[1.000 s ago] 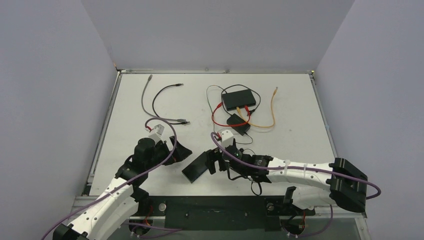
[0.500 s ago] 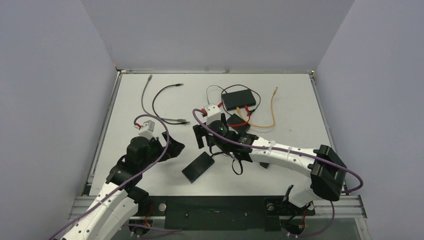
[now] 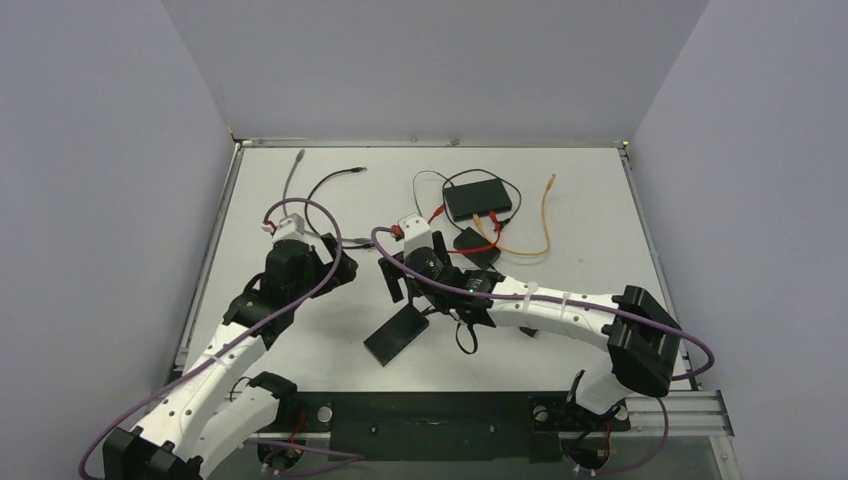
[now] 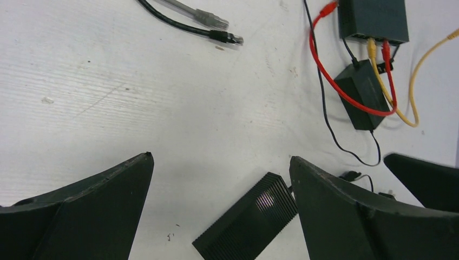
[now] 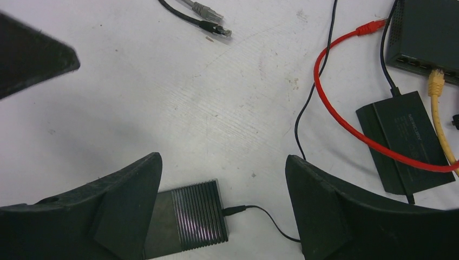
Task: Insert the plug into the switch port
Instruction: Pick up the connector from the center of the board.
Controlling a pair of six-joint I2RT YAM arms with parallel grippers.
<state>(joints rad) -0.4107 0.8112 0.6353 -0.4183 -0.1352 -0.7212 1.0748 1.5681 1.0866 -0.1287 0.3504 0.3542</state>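
Grippers poised empty above scattered cables

Left gripper (image 4: 220, 157) and right gripper (image 5: 223, 156) both hang with fingers spread wide, holding nothing. The switch (image 3: 478, 197) lies far across the table (image 3: 590, 260), with a yellow lead (image 4: 411, 116) and a red lead (image 4: 325, 70) plugged in. A black plug (image 4: 230, 38) and a grey plug (image 4: 214, 20) lie loose side by side ahead of the left gripper; which one is meant is unclear. A good pick likely pinches the plug body, not the cable, leaving its tip free. The tabletop is matte white and scuffed, and plain pale walls (image 3: 430, 70) enclose it.
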